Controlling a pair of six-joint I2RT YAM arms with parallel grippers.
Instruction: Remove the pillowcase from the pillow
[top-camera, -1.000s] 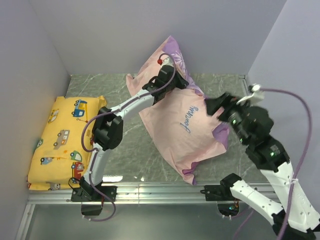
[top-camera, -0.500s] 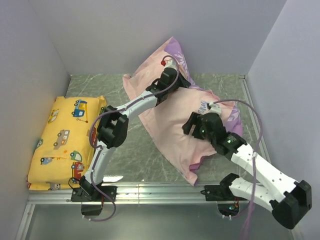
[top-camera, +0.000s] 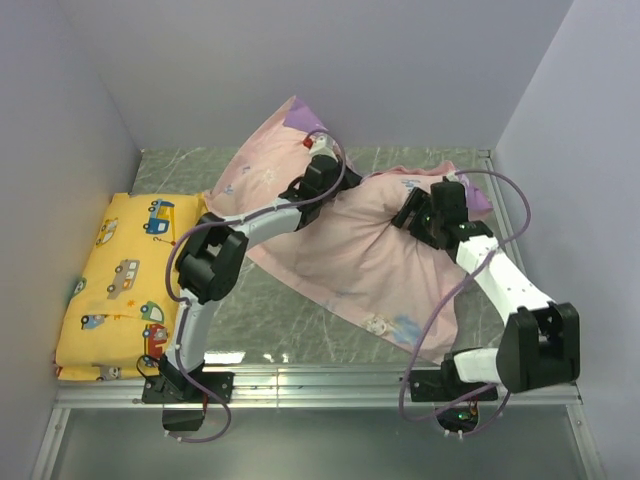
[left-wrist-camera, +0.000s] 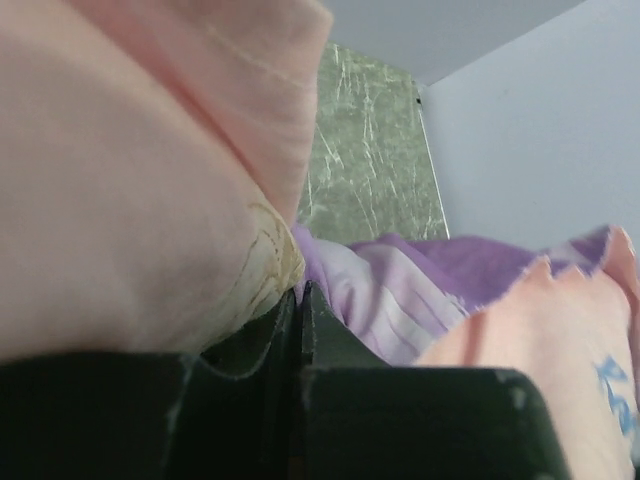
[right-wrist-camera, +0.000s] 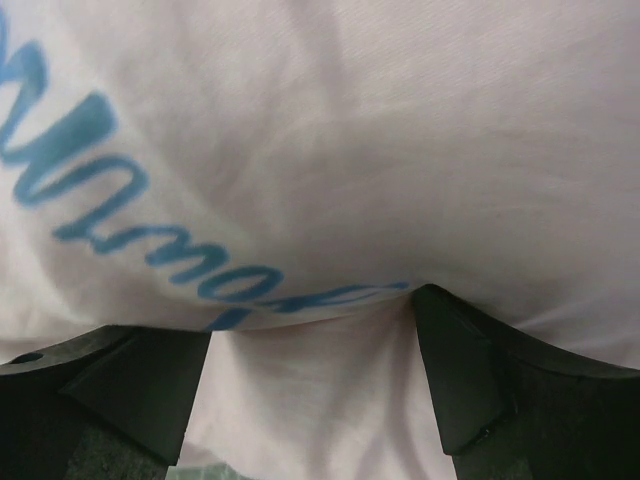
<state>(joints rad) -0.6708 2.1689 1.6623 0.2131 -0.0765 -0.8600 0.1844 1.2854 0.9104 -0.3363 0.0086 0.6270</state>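
The pillowcase (top-camera: 350, 250) lies mostly pale-pink side out on the tabletop (top-camera: 260, 320). Its long axis runs on a diagonal from the middle of the far edge toward the near right corner. The far end is pulled up into a peak against the back wall, and the other end sags flat close to the near edge. The left claw (left-wrist-camera: 300, 300) is just under that raised peak, with the fabric rising above it and falling away to its left. Its fingers are pressed together on a fold of the case. The right claw (right-wrist-camera: 312, 312) is on the case's far right part, near the right edge, and most of the fabric lies to its left and toward the near edge. It is spread wide, with pink cloth bulging into the gap between the fingers. The overhead view alone shows the whole diagonal lie and a yellow cushion (top-camera: 130, 290) along the left edge, just beside the case's left corner. The left wrist view alone shows the tight pinch, and a purple striped side (left-wrist-camera: 400, 290) of the case beyond the fingers. The right wrist view alone shows the open gap and blue lettering (right-wrist-camera: 100, 200) on the cloth.
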